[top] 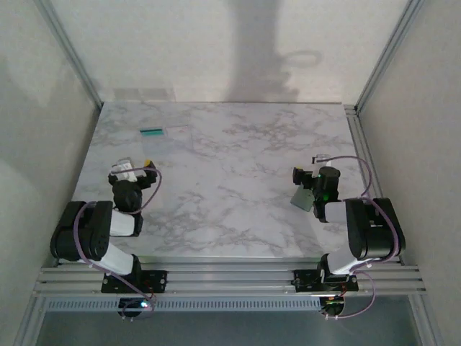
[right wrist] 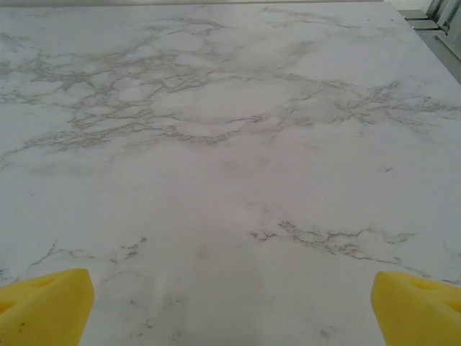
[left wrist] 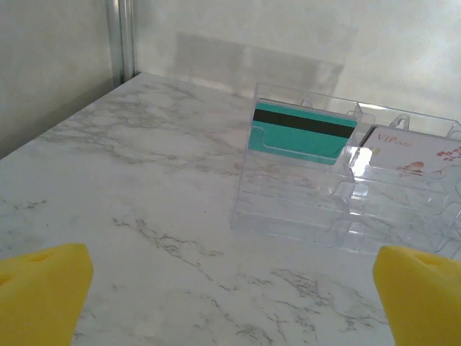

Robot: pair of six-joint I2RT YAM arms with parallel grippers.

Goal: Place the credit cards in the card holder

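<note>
Marble table point(top: 230, 158) bears a clear rack point(left wrist: 288, 216) holding teal card point(left wrist: 299, 137) and white card point(left wrist: 410, 155); left tool point(left wrist: 230, 288) and right tool point(right wrist: 230, 306) spread wide.

Black-and-white jointed arms point(top: 94, 234), thin lilac cables point(top: 158, 184), yellow fingertips point(left wrist: 43, 288), green light point(top: 325, 193) on right wrist

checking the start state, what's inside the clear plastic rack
The clear rack holds a teal card with a black stripe standing in its back row, a white VIP card beside it. Nearer tiers look empty. Its right end is out of frame, unseen.
</note>
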